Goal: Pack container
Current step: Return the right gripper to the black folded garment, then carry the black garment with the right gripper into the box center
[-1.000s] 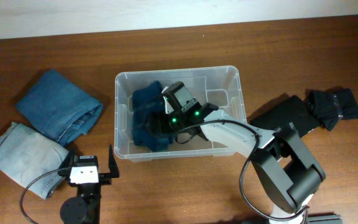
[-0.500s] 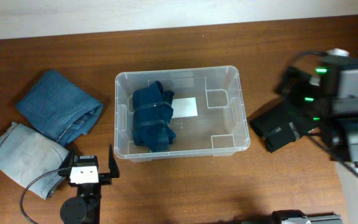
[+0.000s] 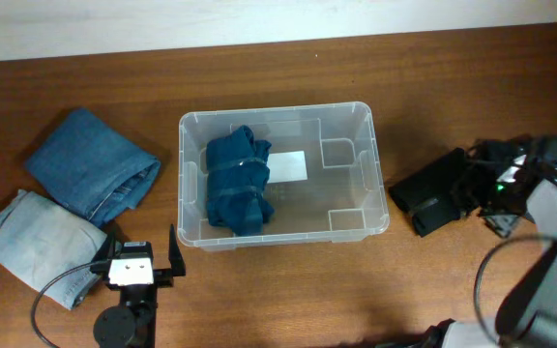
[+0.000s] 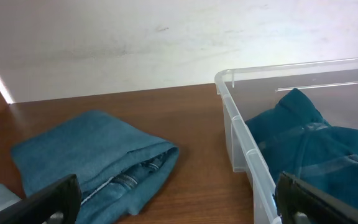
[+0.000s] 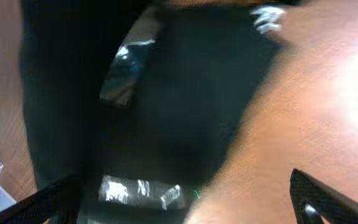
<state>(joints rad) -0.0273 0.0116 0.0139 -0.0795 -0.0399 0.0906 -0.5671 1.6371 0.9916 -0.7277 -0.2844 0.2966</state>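
The clear container (image 3: 274, 109) stands mid-table with a white label (image 3: 289, 166) on its bottom. A dark blue folded garment (image 3: 238, 193) lies in its left half and also shows in the left wrist view (image 4: 309, 146). My right gripper (image 3: 480, 196) is open, just above a black folded garment (image 3: 431, 193) to the right of the container. That black garment (image 5: 166, 93) fills the right wrist view between the open fingers (image 5: 185, 208). My left gripper (image 3: 133, 253) is open and empty at the front left, its fingers (image 4: 179, 205) wide apart by the container's left wall (image 4: 247, 152).
A folded blue pair of jeans (image 3: 90, 164) lies left of the container and shows in the left wrist view (image 4: 92, 155). A lighter blue folded pair (image 3: 32, 237) lies in front of it. Another black item (image 3: 499, 150) is partly hidden under my right arm.
My right arm left the container, leaving the dark blue garment inside. It swung to the far right, then came down over the black garment. The left arm has not moved.
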